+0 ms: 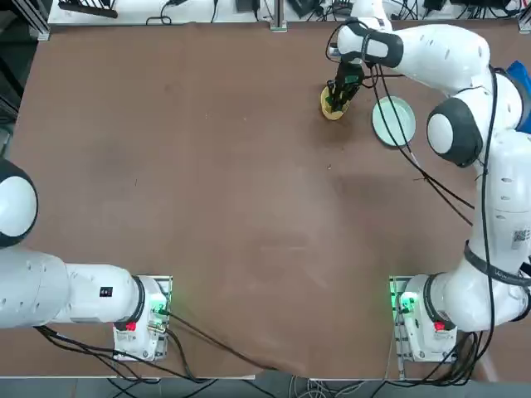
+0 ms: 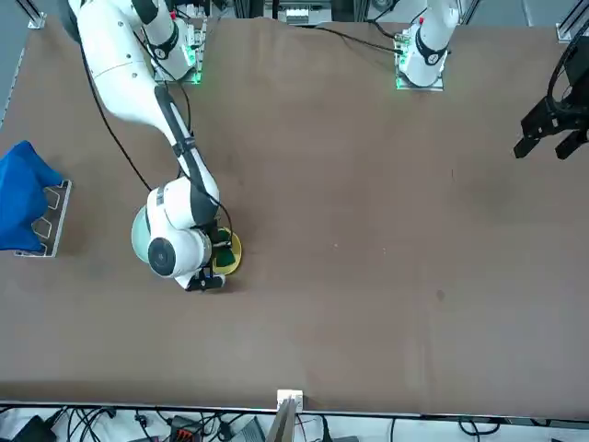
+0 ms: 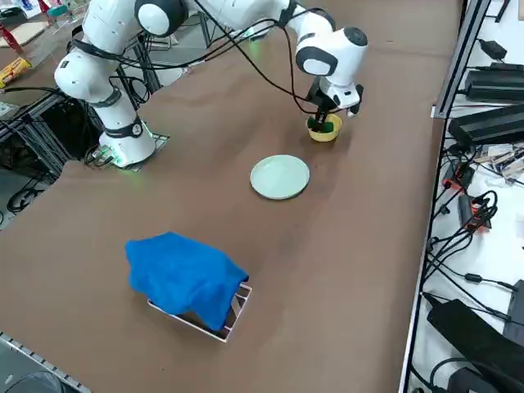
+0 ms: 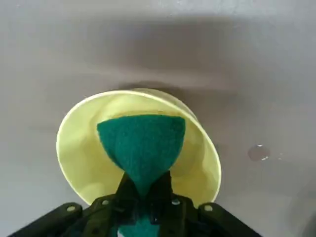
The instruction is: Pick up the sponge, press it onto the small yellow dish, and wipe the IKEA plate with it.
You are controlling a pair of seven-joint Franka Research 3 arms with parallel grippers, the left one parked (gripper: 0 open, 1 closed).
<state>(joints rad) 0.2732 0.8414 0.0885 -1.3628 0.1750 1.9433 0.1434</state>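
Note:
My right gripper [image 4: 143,190] is shut on the sponge [image 4: 143,143], pinching it so the green scouring face bulges out in front of the fingers. The sponge sits down inside the small yellow dish [image 4: 74,148], pressed against its inner surface. From above, the gripper [image 1: 336,98] stands over the yellow dish [image 1: 329,114] near the table's far edge. The pale mint IKEA plate [image 1: 390,124] lies just right of the dish, bare, with arm cables crossing above it. From the right side, dish [image 3: 327,133] and plate [image 3: 280,177] lie apart.
A blue cloth [image 3: 184,278] drapes over a small metal stand at the table's right side, also visible in the front view [image 2: 23,193]. Cables and equipment line the far edge of the brown table [image 1: 207,182].

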